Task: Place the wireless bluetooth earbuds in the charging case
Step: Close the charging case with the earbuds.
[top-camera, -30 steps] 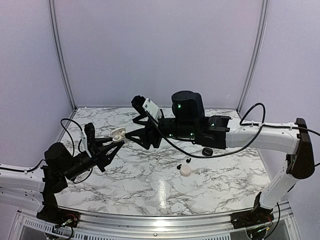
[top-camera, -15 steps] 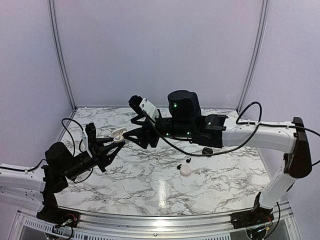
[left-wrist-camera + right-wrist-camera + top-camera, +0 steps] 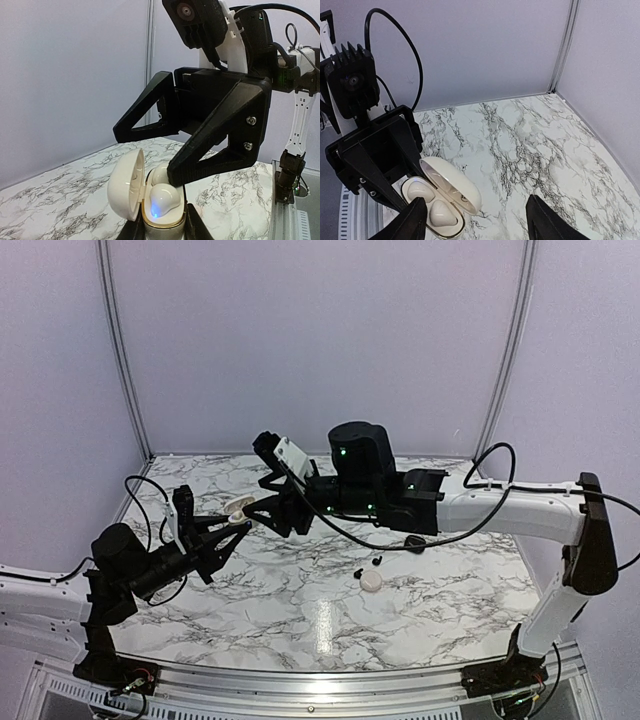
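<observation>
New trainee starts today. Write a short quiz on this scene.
1. True or false: the case has its lid shut.
2. Which arm grips the case?
3. White buds seated in the case: A none, B one, C two.
Key: 1 false; 2 left fingers; 3 C.
</observation>
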Robot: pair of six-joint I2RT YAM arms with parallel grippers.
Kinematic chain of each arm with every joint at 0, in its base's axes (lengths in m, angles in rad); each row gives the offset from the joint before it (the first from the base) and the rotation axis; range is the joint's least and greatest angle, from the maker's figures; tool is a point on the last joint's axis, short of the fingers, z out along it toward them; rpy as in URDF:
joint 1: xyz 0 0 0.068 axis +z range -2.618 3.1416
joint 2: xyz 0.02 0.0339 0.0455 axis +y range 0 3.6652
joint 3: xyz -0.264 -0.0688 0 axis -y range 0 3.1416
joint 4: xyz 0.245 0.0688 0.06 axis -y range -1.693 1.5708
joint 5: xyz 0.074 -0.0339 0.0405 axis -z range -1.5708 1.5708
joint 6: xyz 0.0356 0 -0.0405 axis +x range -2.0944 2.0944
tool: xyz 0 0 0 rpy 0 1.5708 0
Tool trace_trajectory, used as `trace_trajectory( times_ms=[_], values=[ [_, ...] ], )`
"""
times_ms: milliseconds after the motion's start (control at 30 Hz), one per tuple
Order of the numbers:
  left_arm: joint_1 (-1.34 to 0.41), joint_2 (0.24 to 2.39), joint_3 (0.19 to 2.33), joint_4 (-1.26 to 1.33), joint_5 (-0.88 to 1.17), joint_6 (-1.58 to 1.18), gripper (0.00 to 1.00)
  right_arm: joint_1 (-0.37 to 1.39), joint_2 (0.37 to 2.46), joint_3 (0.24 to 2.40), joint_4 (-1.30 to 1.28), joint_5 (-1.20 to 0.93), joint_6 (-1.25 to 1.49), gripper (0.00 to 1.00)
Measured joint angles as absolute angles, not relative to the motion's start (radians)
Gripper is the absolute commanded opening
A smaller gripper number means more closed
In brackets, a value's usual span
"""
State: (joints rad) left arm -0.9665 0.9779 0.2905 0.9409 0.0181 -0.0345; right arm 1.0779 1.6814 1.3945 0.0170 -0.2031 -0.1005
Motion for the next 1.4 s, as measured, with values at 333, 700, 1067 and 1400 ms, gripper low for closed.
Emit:
trace_trajectory(
  times_ms=[333, 700, 1067, 1400],
  values=[
    [-0.966, 0.972, 0.290, 0.941, 0.072, -0.039, 0.00, 1.041, 1.619, 1.340, 0.027, -0.442, -0.117, 0.68],
    [-0.966, 0.967, 0.292, 0.939, 0.188, -0.049, 0.00, 1.022, 1.623, 1.345, -0.017, -0.631, -0.145, 0.59],
    [-0.970, 0.975, 0.300, 0.925, 0.200, -0.066, 0.00, 1.040, 1.639, 1.385, -0.088, -0.665, -0.225, 0.40],
    [-0.920, 1.016, 0.329, 0.884, 0.123, -0.146, 0.00, 1.026, 1.615, 1.341, -0.087, -0.667, -0.211, 0.53]
  ],
)
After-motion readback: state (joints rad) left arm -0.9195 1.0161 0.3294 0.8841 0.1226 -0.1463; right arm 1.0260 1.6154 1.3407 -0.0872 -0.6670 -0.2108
